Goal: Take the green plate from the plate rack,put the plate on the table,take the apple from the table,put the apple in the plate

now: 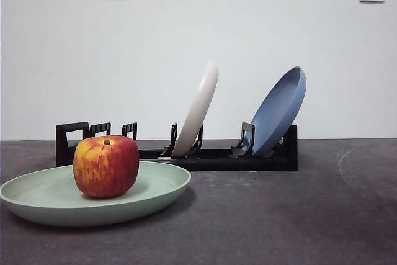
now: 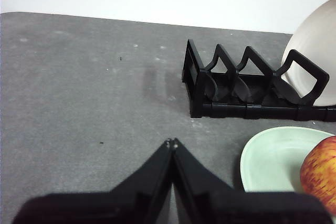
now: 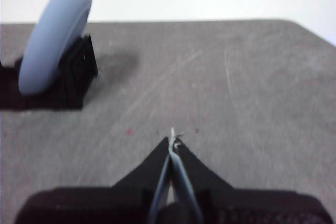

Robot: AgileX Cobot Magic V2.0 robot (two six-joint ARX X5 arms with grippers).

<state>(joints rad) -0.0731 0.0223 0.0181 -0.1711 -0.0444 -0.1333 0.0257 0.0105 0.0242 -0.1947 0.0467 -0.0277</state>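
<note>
Front view shows the green plate (image 1: 93, 200) lying flat on the desk (image 1: 279, 215), in front of the plate rack (image 1: 186, 153) at the end with the loop handle. The apple (image 1: 106, 166) stands upright inside this plate, its stem on top. In the rack, behind the green plate, a cream-white plate (image 1: 197, 110) and a blue plate (image 1: 279, 111) lean in their slots, the blue one at the far end from the handle. No arm appears in this view.

Left wrist view shows the left claw (image 2: 171, 143) with its two jaws pressed together and holding nothing, above the bare desk, near the handle end of the rack and a little apart from the green plate with the apple.

Right wrist view shows the right claw (image 3: 172, 139) also closed together and empty, over the desk, well apart from the blue plate's end of the rack.
</note>
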